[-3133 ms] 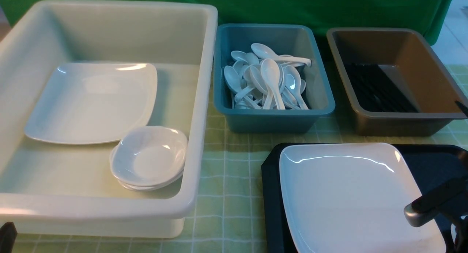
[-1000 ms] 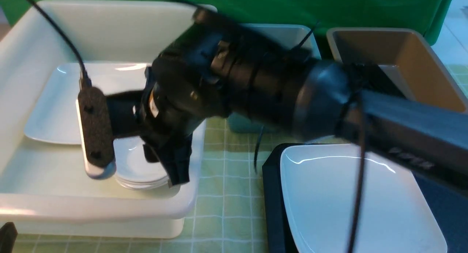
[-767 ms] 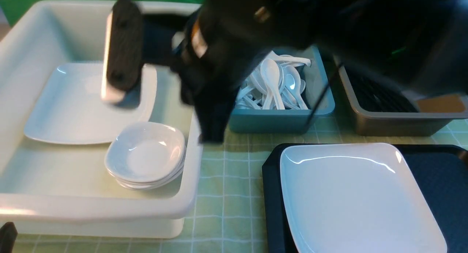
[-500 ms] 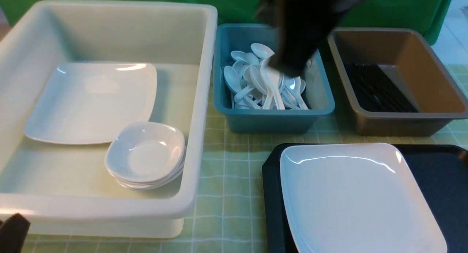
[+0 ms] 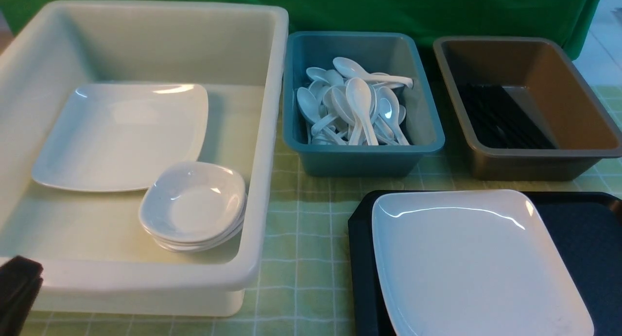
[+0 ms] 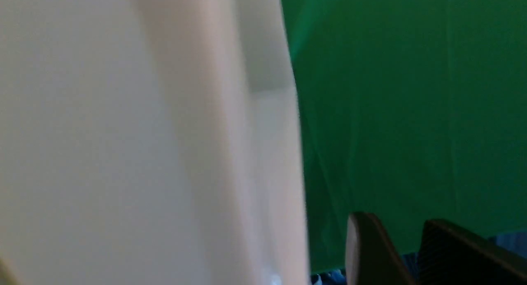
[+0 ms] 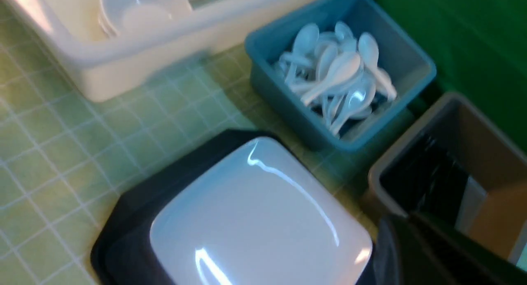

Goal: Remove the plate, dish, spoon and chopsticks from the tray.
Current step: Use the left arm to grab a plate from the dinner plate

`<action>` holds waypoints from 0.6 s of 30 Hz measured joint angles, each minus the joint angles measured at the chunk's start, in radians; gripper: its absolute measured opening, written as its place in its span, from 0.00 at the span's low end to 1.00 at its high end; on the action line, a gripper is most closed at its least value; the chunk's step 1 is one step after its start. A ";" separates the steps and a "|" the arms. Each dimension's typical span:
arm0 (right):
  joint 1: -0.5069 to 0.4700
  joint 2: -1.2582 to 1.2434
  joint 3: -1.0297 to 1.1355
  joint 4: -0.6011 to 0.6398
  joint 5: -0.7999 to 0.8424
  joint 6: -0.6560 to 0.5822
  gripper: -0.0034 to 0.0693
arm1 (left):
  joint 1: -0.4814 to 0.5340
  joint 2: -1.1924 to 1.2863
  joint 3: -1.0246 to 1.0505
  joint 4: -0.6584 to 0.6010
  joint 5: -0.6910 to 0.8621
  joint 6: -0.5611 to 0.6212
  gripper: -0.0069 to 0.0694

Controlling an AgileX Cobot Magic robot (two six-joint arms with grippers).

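Observation:
A large white plate (image 5: 476, 258) lies on the dark tray (image 5: 362, 258) at the front right, and nothing else shows on the tray. The right wrist view looks down on the same plate (image 7: 255, 219) and tray (image 7: 123, 219). My right gripper (image 7: 401, 221) hangs above the tray's far corner near the brown tub, shut and empty. It is out of the front view. My left gripper (image 6: 397, 223) stands beside the white tub's outer wall (image 6: 164, 153), its fingers apart with nothing between them. A dark part of the left arm (image 5: 17, 292) shows at the bottom left corner.
The white tub (image 5: 146, 277) at the left holds another large plate (image 5: 121, 132) and stacked small dishes (image 5: 194, 205). Behind the tray, a teal tub (image 5: 359, 161) holds several white spoons (image 5: 354, 108), and a brown tub (image 5: 525, 166) holds black chopsticks (image 5: 500, 117).
My right arm rose from the stack of small dishes, leaving a dish on top. It swung right out of the front view and its jaws closed. The left arm edged up into the corner.

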 joint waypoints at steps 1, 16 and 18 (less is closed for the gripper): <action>0.000 -0.043 0.044 -0.001 0.001 0.019 0.06 | 0.000 0.007 -0.058 -0.001 0.015 0.028 0.22; 0.000 -0.217 0.237 -0.011 0.005 0.071 0.06 | -0.042 1.024 -1.121 0.240 0.969 0.325 0.07; 0.000 -0.217 0.238 -0.012 0.005 0.071 0.07 | -0.087 1.083 -1.131 0.218 0.970 0.327 0.07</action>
